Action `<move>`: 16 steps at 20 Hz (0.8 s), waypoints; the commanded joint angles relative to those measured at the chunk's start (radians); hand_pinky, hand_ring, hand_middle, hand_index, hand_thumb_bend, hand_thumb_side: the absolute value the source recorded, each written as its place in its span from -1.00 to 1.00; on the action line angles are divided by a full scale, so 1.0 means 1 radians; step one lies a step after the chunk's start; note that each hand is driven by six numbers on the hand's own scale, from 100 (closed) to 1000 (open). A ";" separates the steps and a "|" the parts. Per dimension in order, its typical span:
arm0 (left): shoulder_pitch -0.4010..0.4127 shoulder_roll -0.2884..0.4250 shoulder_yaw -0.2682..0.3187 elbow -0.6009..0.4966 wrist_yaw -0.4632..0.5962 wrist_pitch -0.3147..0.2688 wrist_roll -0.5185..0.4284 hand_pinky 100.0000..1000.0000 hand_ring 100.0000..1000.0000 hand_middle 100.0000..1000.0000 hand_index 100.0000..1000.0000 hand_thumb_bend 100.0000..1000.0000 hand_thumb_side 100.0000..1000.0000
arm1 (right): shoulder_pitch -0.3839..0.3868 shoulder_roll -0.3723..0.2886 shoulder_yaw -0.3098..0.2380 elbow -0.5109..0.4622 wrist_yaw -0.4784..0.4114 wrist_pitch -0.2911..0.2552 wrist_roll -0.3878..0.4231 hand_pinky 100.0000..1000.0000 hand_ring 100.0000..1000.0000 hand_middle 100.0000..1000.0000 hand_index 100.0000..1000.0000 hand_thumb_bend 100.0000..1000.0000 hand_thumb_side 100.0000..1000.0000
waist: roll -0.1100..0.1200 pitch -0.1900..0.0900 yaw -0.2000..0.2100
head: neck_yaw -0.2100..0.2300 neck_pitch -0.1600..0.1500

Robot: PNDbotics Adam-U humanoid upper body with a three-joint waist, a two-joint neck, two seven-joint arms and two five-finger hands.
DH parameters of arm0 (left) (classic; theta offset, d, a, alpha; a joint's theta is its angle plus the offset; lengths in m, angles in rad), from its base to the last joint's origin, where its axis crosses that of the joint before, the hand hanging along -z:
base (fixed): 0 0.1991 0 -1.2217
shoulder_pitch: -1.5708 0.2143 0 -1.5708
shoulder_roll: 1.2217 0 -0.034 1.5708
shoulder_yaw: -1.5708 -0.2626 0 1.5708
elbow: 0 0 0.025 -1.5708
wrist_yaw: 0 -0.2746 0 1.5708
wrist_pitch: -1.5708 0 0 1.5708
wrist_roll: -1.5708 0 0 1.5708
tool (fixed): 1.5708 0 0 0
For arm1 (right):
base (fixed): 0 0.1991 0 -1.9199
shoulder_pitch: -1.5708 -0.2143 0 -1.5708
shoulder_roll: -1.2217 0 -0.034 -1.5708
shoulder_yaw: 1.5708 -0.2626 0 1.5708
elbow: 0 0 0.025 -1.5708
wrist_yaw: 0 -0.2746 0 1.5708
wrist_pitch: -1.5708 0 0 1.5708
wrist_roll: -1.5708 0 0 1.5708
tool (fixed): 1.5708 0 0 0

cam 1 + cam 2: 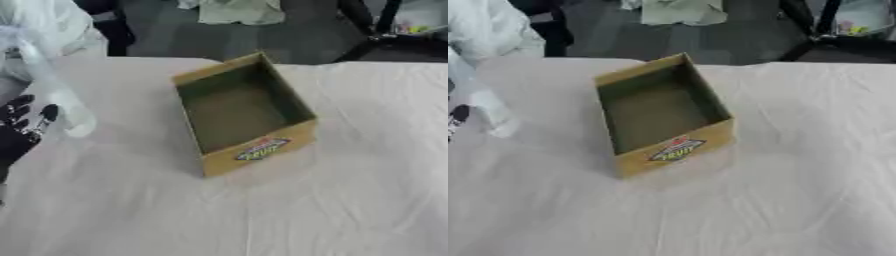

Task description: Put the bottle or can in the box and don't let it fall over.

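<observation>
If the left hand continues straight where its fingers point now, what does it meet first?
Probably the clear plastic bag. The left hand rests open at the left edge, fingers pointing up and away, toward the bag, not the box. Depth is unclear.

Dark floor [289,37] beyond a table [350,200] draped in wrinkled white cloth.

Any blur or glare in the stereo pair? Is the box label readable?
Left eye view: soft all over, the box label is blurred, but "FRUIT" can be made out; left hand dark at the left edge. Right eye view: equally soft; white plastic top left washes out. Box interior is shaded; no hard shadows on the tablecloth.
</observation>
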State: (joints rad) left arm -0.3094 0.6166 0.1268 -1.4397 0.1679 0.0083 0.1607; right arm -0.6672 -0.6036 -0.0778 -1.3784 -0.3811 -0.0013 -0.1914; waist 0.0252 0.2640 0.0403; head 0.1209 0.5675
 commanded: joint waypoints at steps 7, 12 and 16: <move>-0.026 0.028 0.010 0.005 -0.010 0.008 0.018 1.00 1.00 0.92 0.78 -0.13 -0.08 | -0.018 -0.039 -0.005 -0.023 0.005 -0.002 0.001 0.73 0.45 0.55 0.66 -1.00 0.52 | -0.003 0.004 -0.003 | 0.004 -0.048; -0.035 0.029 0.010 0.013 -0.010 0.011 0.025 1.00 1.00 0.92 0.78 -0.12 -0.07 | -0.018 -0.040 -0.006 -0.023 0.006 -0.002 -0.001 0.73 0.44 0.54 0.66 -1.00 0.52 | -0.009 0.014 -0.003 | 0.002 -0.060; -0.042 0.030 0.010 0.016 -0.012 0.013 0.029 1.00 1.00 0.93 0.79 -0.11 -0.06 | -0.020 -0.041 -0.006 -0.024 0.006 -0.003 -0.001 0.73 0.44 0.54 0.66 -1.00 0.52 | -0.013 0.020 -0.002 | 0.001 -0.063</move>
State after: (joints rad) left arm -0.3369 0.6166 0.1268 -1.4163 0.1606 0.0219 0.1848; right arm -0.6683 -0.6046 -0.0778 -1.3789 -0.3793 -0.0018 -0.1919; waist 0.0118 0.2973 0.0378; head 0.1216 0.5193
